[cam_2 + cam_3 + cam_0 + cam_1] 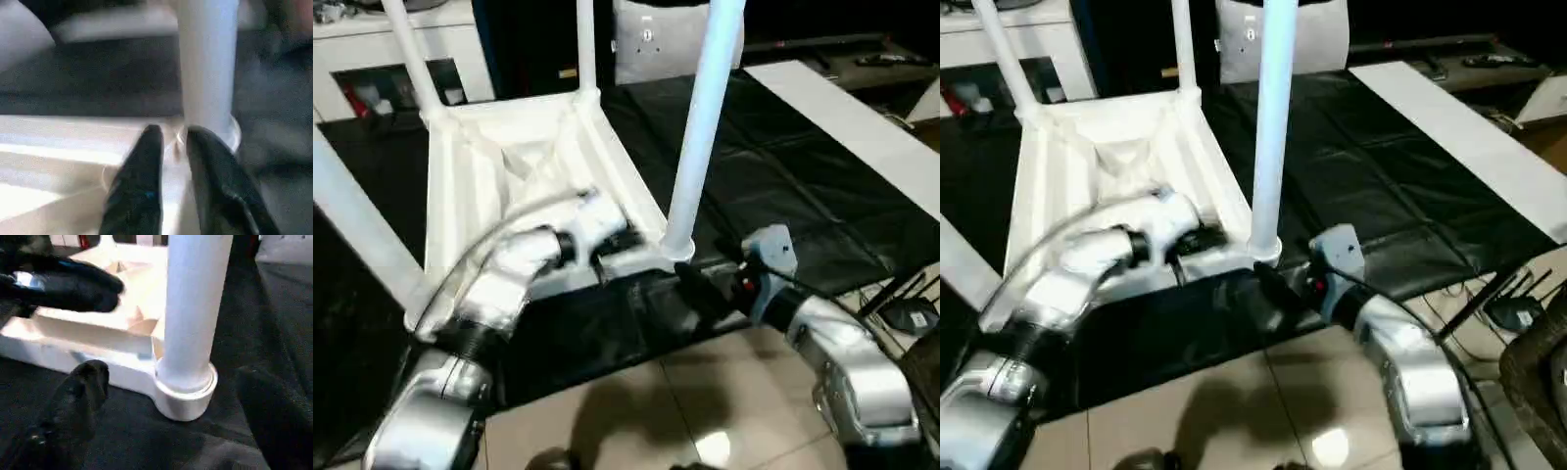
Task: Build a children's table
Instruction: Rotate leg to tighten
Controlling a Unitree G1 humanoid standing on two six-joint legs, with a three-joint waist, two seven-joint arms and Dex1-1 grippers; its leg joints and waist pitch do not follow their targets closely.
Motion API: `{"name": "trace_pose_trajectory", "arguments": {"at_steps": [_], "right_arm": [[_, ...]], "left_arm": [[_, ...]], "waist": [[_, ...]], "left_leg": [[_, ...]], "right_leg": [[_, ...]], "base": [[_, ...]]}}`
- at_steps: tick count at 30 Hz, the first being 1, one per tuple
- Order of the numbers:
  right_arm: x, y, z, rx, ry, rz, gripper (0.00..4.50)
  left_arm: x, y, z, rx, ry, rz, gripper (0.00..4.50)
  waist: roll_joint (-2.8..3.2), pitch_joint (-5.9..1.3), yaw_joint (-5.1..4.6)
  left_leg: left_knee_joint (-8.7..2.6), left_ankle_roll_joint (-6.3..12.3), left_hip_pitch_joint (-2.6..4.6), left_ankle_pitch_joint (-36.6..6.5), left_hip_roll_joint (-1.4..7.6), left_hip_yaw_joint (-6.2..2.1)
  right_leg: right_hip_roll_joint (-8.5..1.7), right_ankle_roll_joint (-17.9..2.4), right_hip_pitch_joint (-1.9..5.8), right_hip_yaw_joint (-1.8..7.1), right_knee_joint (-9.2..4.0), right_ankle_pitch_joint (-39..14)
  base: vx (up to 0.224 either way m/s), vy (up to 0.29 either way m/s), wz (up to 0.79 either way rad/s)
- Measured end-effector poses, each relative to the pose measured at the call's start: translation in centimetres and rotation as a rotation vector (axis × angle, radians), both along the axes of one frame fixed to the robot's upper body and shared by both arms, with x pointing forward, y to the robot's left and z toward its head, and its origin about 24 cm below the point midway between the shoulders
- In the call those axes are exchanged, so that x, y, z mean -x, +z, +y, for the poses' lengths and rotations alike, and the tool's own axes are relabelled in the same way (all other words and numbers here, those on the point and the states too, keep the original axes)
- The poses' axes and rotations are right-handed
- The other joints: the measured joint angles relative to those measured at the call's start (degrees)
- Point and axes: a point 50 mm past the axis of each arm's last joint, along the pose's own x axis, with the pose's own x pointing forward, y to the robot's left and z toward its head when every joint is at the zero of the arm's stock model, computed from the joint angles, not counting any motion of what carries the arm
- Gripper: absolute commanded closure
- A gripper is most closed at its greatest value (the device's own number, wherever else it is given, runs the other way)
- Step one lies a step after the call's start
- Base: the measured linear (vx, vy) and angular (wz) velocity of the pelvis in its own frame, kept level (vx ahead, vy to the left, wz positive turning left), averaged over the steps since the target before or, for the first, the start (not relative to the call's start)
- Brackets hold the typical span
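The children's table (509,166) lies upside down on a black mat, its ribbed underside facing up. Its white legs stand in the corner sockets: two at the back (585,44), one at the near left (357,225), one at the near right (705,127). My left gripper (622,245) is moving over the table's near rim, just left of the near-right leg. In the left wrist view its fingers (151,161) stand a narrow gap apart. My right gripper (171,382) is open wide at floor level, with the near-right socket (183,401) between its spread fingers, which do not touch it.
The black mat (783,196) ends at a tiled floor (705,392) under my forearms. A long white board (862,127) lies at the right. A white cabinet (372,49) and a grey pillow (656,39) stand behind. Cables (911,313) lie at the far right.
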Motion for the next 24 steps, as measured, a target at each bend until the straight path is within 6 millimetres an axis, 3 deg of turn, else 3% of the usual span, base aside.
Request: {"name": "trace_pose_trajectory", "arguments": {"at_steps": [1, 2, 4, 5, 6, 7, 8, 9, 10, 11, 12, 13, 14, 15, 16, 18, 19, 20, 21, 22, 23, 24], "right_arm": [[0.3, -0.1, 0.0, -0.001, -0.012, -0.001, 0.03], [0.6, 0.0, 0.0, -0.007, -0.033, -0.006, 0.03], [0.6, 0.0, 0.0, -0.011, -0.05, -0.009, 0.03], [0.6, 0.1, 0.1, -0.013, -0.048, -0.012, 0.03], [0.6, 0.2, 0.4, -0.015, -0.036, -0.018, 0.03], [0.7, 0.3, 0.8, -0.017, -0.022, -0.022, 0.03], [0.9, 0.4, 0.9, -0.019, -0.017, -0.025, 0.03], [1.0, 0.3, 0.9, -0.019, -0.017, -0.024, 0.03], [1.1, 0.5, 0.9, -0.023, -0.013, -0.025, 0.03], [1.3, 0.5, 0.7, -0.019, -0.014, -0.025, 0.03], [1.4, 0.4, 0.5, -0.009, -0.018, -0.022, 0.03], [1.5, 0.2, 0.3, 0.0, -0.021, -0.012, 0.03], [1.5, 0.2, 0.2, 0.004, -0.023, -0.012, 0.03], [1.5, 0.3, 0.1, 0.012, -0.027, -0.014, 0.03], [1.4, 0.1, -0.1, 0.023, -0.033, -0.004, 0.03], [1.4, 0.0, -0.6, 0.031, -0.045, 0.023, 0.03], [1.3, 0.0, -0.6, 0.018, -0.037, 0.029, 0.0], [1.3, 0.0, -0.5, 0.013, -0.023, 0.034, 0.0], [1.1, 0.2, 0.0, 0.01, -0.007, 0.031, 0.0], [1.0, 0.4, 0.5, 0.009, 0.016, 0.026, 0.0], [1.0, 0.4, 0.6, 0.008, 0.022, 0.025, 0.0], [1.1, 0.4, 0.5, 0.01, 0.021, 0.026, 0.0]], "left_arm": [[0.9, -0.3, 0.4, 0.036, 0.035, 0.009, 3.52], [2.1, -0.7, 0.7, 0.072, 0.086, 0.017, 3.52], [3.5, -0.9, 1.0, 0.115, 0.176, 0.009, 3.52], [3.8, -1.0, 1.3, 0.124, 0.208, 0.009, 3.52], [4.1, -1.0, 1.7, 0.131, 0.25, 0.005, 3.52], [4.4, -1.0, 2.2, 0.128, 0.292, 0.002, 3.52], [4.8, -0.9, 2.6, 0.132, 0.331, -0.011, 3.52], [5.2, -0.9, 2.8, 0.128, 0.362, -0.016, 3.52], [6.3, -1.1, 3.1, 0.134, 0.42, -0.011, 3.52], [7.0, -1.7, 3.1, 0.134, 0.453, 0.022, 3.52], [7.6, -2.4, 3.1, 0.137, 0.489, 0.062, 3.52], [8.2, -3.1, 2.9, 0.147, 0.527, 0.108, 3.52], [8.3, -3.3, 2.6, 0.151, 0.539, 0.126, 3.52], [8.3, -3.1, 2.4, 0.156, 0.546, 0.124, 3.52], [8.3, -2.8, 2.0, 0.154, 0.549, 0.111, 3.52], [8.3, -2.4, 1.7, 0.152, 0.553, 0.092, 3.52], [8.2, -2.2, 1.7, 0.153, 0.559, 0.086, 3.34], [8.2, -2.1, 1.8, 0.161, 0.58, 0.081, 3.34], [8.2, -2.0, 2.4, 0.168, 0.623, 0.074, 3.23], [8.1, -1.9, 3.2, 0.168, 0.68, 0.065, 3.12], [8.1, -1.9, 4.1, 0.154, 0.727, 0.055, 3.12], [8.1, -1.9, 4.7, 0.145, 0.768, 0.052, 3.05]], "waist": [[-0.01, 0.01, -0.04], [-0.03, 0.04, -0.32], [0.15, 0.1, -0.9], [0.41, 0.27, -1.09], [0.74, 0.54, -1.36], [0.97, 0.85, -1.75], [0.79, 1.0, -2.01], [0.35, 1.02, -2.03], [-0.5, 1.01, -2.03], [-1.14, 1.07, -1.79], [-1.64, 1.22, -1.31], [-2.14, 1.58, -0.47], [-2.44, 1.79, -0.17], [-2.57, 1.68, 0.14], [-2.72, 1.74, 0.25], [-2.16, 1.54, 0.55], [-1.09, 1.49, 0.45], [-0.55, 1.62, 0.26], [-0.26, 1.71, 0.36], [-0.31, 1.6, 0.2], [-0.7, 1.41, 0.05], [-1.04, 1.31, -0.02]], "left_leg": [[0.0, 0.0, -0.02, -0.01, 0.01, 0.0], [0.1, 0.06, -0.9, 0.01, -0.21, -0.87], [0.85, 0.38, -2.33, 0.35, -0.31, -3.39], [1.13, 0.3, -2.75, 0.49, -0.31, -4.63], [1.35, 0.17, -2.81, 0.58, -0.38, -5.85], [1.4, -0.28, -2.71, 0.68, -0.88, -7.61], [1.31, -0.68, -2.56, 0.91, -1.45, -8.74], [1.13, -1.25, -2.54, 1.25, -2.08, -9.78], [0.67, -1.38, -2.55, 1.33, -3.2, -10.99], [0.42, -1.07, -2.89, 1.11, -3.86, -11.95], [2.36, 0.49, -2.99, -0.21, -3.76, -10.8], [7.53, 1.45, -3.23, -0.84, -3.29, -8.76], [9.59, 1.45, -2.97, -0.84, -3.44, -7.85], [10.1, 1.49, -2.42, -0.9, -3.87, -7.51], [9.9, 2.3, -1.84, -1.85, -4.38, -7.15], [8.74, 3.29, -0.9, -3.48, -3.58, -7.17], [6.22, 3.66, -0.35, -3.65, -2.18, -7.12], [3.37, 0.81, 1.3, -4.59, -1.28, -6.68], [2.75, -0.99, 1.49, -3.81, -0.62, -6.2], [3.05, -0.91, 1.42, -3.84, -0.51, -6.07], [3.3, -0.77, 1.44, -3.92, -0.78, -5.97], [3.46, -0.75, 1.53, -3.95, -1.0, -5.73]], "right_leg": [[0.0, 0.03, 0.0, 0.0, 0.0, -0.02], [-0.21, 0.06, 0.14, -0.82, -0.04, -0.13], [-0.25, -0.09, 0.42, -3.21, -0.35, -0.21], [0.07, -0.28, 0.78, -3.82, -0.38, -0.3], [0.67, -1.13, 1.24, -3.88, 0.12, -0.78], [1.87, -3.91, 1.37, -2.85, 1.77, -2.51], [2.48, -6.07, 1.24, -1.83, 3.52, -4.03], [2.96, -6.68, 1.25, -0.89, 4.85, -5.12], [3.35, -6.05, 1.18, 0.14, 5.75, -5.86], [3.5, -4.47, 1.35, 0.21, 5.35, -5.89], [3.19, -2.69, 1.21, -0.76, 4.68, -5.63], [2.12, -2.4, 2.07, -2.44, 4.39, -5.52], [1.55, -2.29, 2.17, -3.47, 3.89, -5.45], [1.4, -2.15, 2.0, -3.76, 3.46, -5.23], [1.1, -2.08, 1.82, -4.31, 2.89, -4.79], [0.31, -2.8, 2.17, -6.37, 1.63, -3.86], [0.08, -2.91, 2.88, -8.15, 0.79, -3.46], [0.57, -2.84, 3.23, -8.3, 0.22, -3.09], [1.05, -2.36, 3.44, -7.6, -0.36, -2.59], [2.01, -2.53, 3.27, -5.45, -0.22, -2.22], [2.12, -2.13, 2.89, -3.73, 0.44, -2.35], [2.11, -1.85, 2.77, -2.93, 0.92, -2.49]], "base": [[0.0, 0.0, 0.0], [-0.003, -0.014, 0.23], [-0.001, -0.024, 0.37], [-0.008, -0.063, 0.54], [-0.025, -0.115, 0.88], [-0.024, -0.094, 0.6], [-0.025, -0.134, 0.74], [-0.02, -0.19, 0.69], [-0.02, -0.19, 0.69], [-0.053, -0.202, 0.68], [-0.04, -0.093, 0.39], [-0.018, -0.177, 0.51], [-0.001, -0.158, 0.4], [-0.001, -0.158, 0.4], [-0.043, -0.117, 0.62], [-0.041, -0.061, 0.62], [-0.03, -0.017, 0.62], [-0.029, 0.041, 0.44], [-0.029, 0.041, 0.44], [-0.031, 0.076, 0.15], [-0.025, 0.056, 0.08], [-0.025, 0.056, 0.08]]}}
